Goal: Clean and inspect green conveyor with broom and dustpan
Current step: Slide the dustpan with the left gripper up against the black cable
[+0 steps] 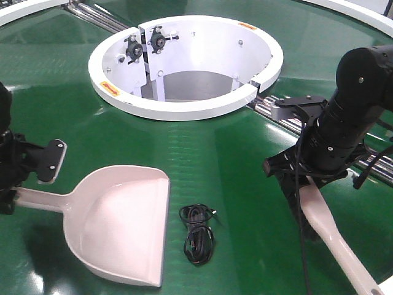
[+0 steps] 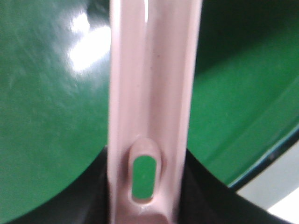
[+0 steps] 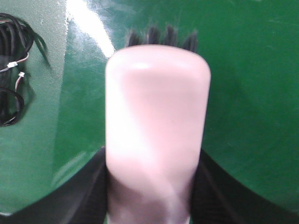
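Observation:
The pale pink dustpan [image 1: 123, 224] lies on the green conveyor [image 1: 233, 160], its open mouth facing right. Its handle runs left into my left gripper [image 1: 6, 198]. In the left wrist view the handle [image 2: 149, 93] with its slot hole passes between the black fingers [image 2: 74, 205], and the left gripper [image 2: 145, 203] is shut on it. My right gripper [image 1: 301, 184] is shut on the broom [image 1: 331, 236], whose handle points to the lower right. In the right wrist view the broom's back [image 3: 156, 112] fills the right gripper [image 3: 152, 191], with dark bristles [image 3: 163, 37] at its far end.
A coiled black cable [image 1: 198, 232] lies on the belt between dustpan and broom, and shows at the left edge of the right wrist view as the cable [image 3: 11, 70]. A white ring housing [image 1: 184, 110] with an open centre stands behind. Metal roller rails [image 1: 270, 107] cross the belt.

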`<state>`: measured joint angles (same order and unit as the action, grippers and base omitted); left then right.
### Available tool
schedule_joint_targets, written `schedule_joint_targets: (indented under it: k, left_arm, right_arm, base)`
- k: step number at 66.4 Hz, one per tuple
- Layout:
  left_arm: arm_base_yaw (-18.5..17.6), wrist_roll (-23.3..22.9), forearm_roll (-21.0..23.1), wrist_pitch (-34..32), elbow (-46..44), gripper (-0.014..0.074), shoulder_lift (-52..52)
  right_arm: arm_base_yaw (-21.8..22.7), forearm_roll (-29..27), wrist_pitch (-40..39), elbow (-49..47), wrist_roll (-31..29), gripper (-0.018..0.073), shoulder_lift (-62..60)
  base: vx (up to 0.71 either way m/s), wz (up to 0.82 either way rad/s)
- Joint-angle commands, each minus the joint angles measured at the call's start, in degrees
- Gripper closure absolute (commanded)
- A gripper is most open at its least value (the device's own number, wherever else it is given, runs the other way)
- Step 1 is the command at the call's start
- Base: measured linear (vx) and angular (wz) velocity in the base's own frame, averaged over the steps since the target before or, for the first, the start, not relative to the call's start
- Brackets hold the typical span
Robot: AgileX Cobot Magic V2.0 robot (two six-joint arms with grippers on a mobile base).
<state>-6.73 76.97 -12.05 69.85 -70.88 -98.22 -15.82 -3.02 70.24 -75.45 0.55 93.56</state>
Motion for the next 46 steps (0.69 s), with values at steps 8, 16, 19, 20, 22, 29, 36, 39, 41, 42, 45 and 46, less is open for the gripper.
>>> schedule_joint_targets:
  k: [8, 16, 19, 20, 22, 29, 36, 39, 41, 42, 45, 46]
  left_arm:
    - [-2.20, -1.32, 3.83, 1.61, -2.26, 0.0620, 0.17]
    - [-3.35, -2.04, 5.20, 1.61, -2.26, 0.0620, -0.73]
    - [-3.69, -2.67, 5.25, 1.61, -2.26, 0.0620, -0.88]
    - [-3.92, -2.91, 5.32, 1.61, -2.26, 0.0620, -0.95]
    - [-4.09, -3.34, 5.73, 1.61, -2.26, 0.0620, -1.07]
    - [-4.90, -4.57, 6.79, 1.61, -2.26, 0.0620, -1.37]
    - [-5.78, -5.10, 7.84, 1.61, -2.20, 0.0620, -1.41]
    - [-6.14, -5.24, 7.96, 1.61, -2.20, 0.0620, -1.41]
    - [-6.38, -5.26, 8.12, 1.61, -2.20, 0.0620, -1.41]
    - [-6.47, -5.26, 8.12, 1.61, -2.20, 0.0620, -1.41]
    - [-6.91, -5.31, 8.12, 1.61, -2.20, 0.0620, -1.41]
    - [-7.03, -5.31, 8.12, 1.61, -2.20, 0.0620, -1.41]
  right_arm:
    - [0.04, 0.02, 3.18, -1.59, -0.55, 0.0566, -2.73]
    - [0.04, 0.02, 3.18, -1.59, -0.55, 0.0566, -2.73]
    - [0.04, -0.03, 3.18, -1.59, -0.55, 0.0566, -2.73]
    - [0.04, -0.03, 3.18, -1.59, -0.55, 0.0566, -2.73]
    - [0.04, -0.03, 3.18, -1.59, -0.55, 0.0566, -2.73]
    - [0.04, -0.03, 3.18, -1.59, -0.55, 0.0566, -2.73]
    - [0.04, -0.03, 3.18, -1.59, -0.55, 0.0566, -2.73]
    - [0.04, -0.03, 3.18, -1.59, -0.55, 0.0566, -2.73]
    - [0.04, -0.03, 3.18, -1.59, -0.55, 0.0566, -2.73]
    - [0.04, -0.03, 3.18, -1.59, -0.55, 0.0566, -2.73]
    - [0.04, -0.03, 3.18, -1.59, -0.55, 0.0566, -2.73]
    - [0.04, -0.03, 3.18, -1.59, -0.55, 0.0566, -2.73]
  base:
    - [0.00, 0.00]
    - [0.00, 0.00]
    - [0.00, 0.00]
    - [0.00, 0.00]
    - [0.00, 0.00]
    - [0.00, 0.00]
    - [0.00, 0.00]
    - [0.00, 0.00]
    - [0.00, 0.00]
    - [0.00, 0.00]
    - [0.00, 0.00]
    - [0.00, 0.00]
